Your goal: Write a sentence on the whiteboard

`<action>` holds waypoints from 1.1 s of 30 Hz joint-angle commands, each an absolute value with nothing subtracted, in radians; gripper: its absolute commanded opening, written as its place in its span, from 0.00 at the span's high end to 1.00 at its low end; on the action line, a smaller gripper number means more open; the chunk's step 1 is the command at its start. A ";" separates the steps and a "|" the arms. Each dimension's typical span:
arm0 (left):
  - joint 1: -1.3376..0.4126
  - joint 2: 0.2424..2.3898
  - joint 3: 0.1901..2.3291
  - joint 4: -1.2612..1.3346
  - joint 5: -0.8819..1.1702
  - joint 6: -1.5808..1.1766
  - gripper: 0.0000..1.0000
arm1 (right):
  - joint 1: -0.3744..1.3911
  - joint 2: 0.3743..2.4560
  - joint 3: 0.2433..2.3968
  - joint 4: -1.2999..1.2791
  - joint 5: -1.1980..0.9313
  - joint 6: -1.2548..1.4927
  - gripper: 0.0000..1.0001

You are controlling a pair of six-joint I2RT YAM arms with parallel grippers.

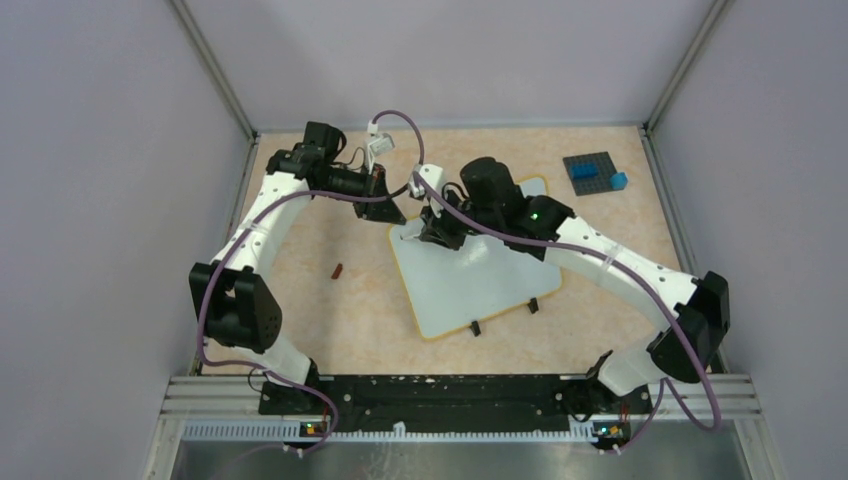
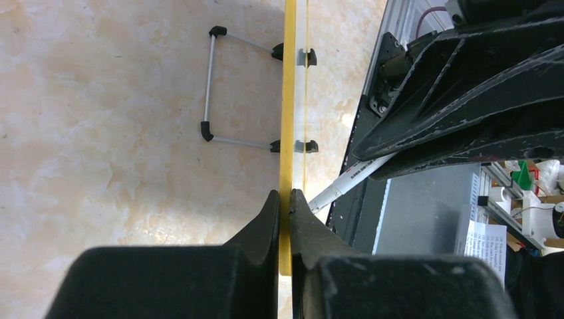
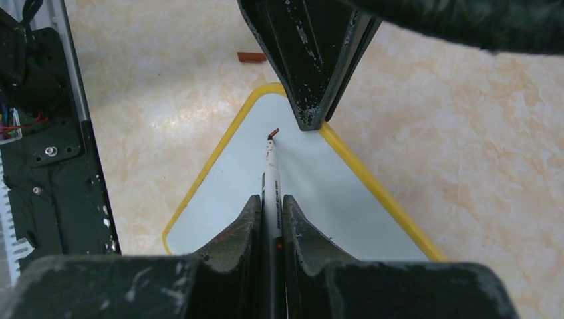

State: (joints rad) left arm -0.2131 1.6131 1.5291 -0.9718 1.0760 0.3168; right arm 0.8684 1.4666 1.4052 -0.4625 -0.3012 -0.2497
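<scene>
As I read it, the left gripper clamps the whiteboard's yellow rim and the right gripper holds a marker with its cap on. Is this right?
Only the cap is wrong: it is off. In the right wrist view the marker in the right gripper shows a bare reddish tip over the whiteboard. The left gripper does clamp the yellow rim.
</scene>
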 commanded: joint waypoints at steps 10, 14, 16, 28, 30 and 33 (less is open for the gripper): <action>-0.219 1.603 1.511 -0.962 1.089 0.318 1.00 | 0.893 1.417 1.303 -0.432 -0.323 -0.229 1.00; -0.219 1.605 1.512 -0.961 1.089 0.318 1.00 | 0.906 1.414 1.290 -0.435 -0.327 -0.230 1.00; -0.221 1.605 1.513 -0.959 1.087 0.317 1.00 | 0.907 1.413 1.290 -0.436 -0.328 -0.230 1.00; -0.225 1.599 1.514 -0.960 1.085 0.315 1.00 | 0.907 1.398 1.393 -0.493 -0.349 -0.220 1.00; -0.225 1.598 1.515 -0.961 1.086 0.314 1.00 | 0.908 1.400 1.402 -0.498 -0.352 -0.217 1.00; -0.227 1.597 1.514 -0.962 1.085 0.316 1.00 | 0.907 1.408 1.408 -0.489 -0.354 -0.207 1.00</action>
State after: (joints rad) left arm -0.2123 1.6127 1.5238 -0.9596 1.0691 0.3164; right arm 0.8940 1.4403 1.3506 -0.5034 -0.3412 -0.2291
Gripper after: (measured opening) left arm 0.065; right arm 0.110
